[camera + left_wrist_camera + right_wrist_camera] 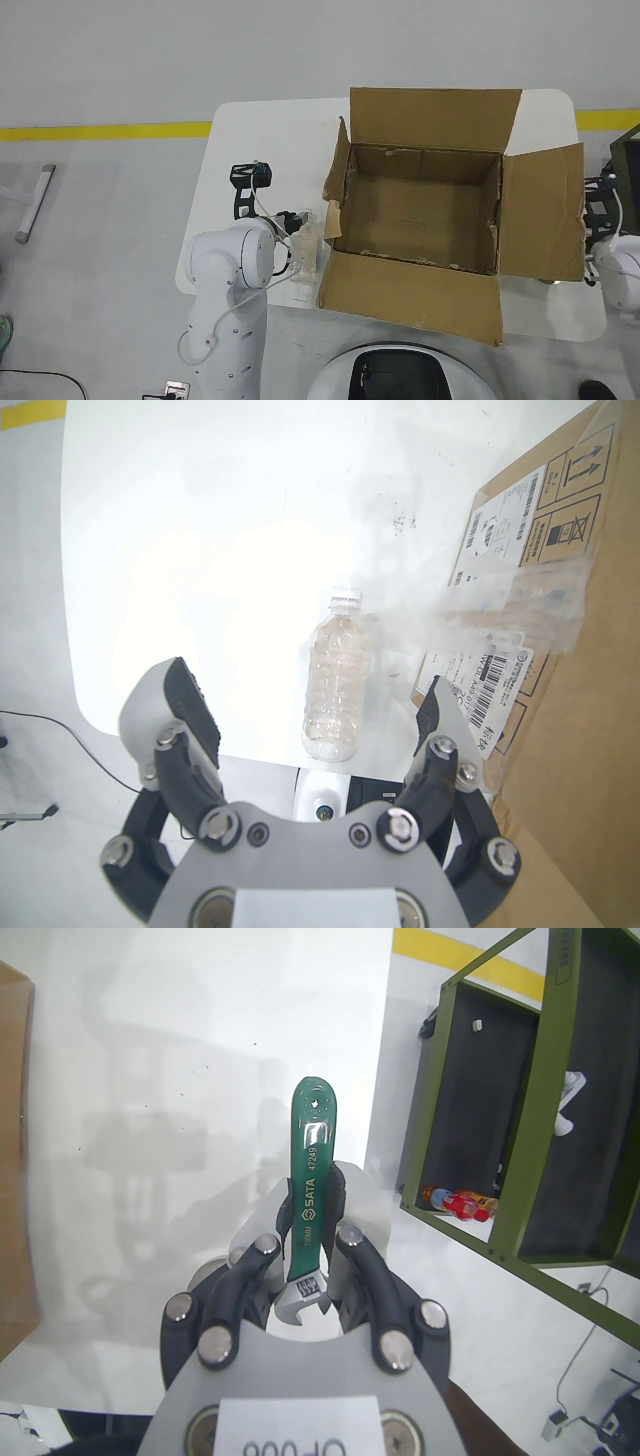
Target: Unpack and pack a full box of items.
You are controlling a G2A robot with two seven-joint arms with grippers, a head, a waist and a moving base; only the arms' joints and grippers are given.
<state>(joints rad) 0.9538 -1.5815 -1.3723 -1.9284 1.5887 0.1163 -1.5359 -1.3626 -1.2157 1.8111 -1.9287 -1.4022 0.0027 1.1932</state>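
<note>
An open cardboard box (430, 118) stands in the middle of the white table (270, 130), and its inside looks bare. A clear plastic bottle (335, 680) with a white cap lies on its side near the table's front edge, close to the box's left wall (575, 650). My left gripper (307, 677) hangs open just above and in front of the bottle (306, 246), one finger on either side, not touching it. At the table's right end my right gripper (312, 1188) is shut on a green-handled adjustable wrench (312, 1138), held above the tabletop.
A loose strip of clear film (525, 600) hangs off the box's labelled wall. A green metal rack (500, 1128) stands off the table's right side, with a red bottle (462, 1208) on its lower shelf. Cables lie on the floor.
</note>
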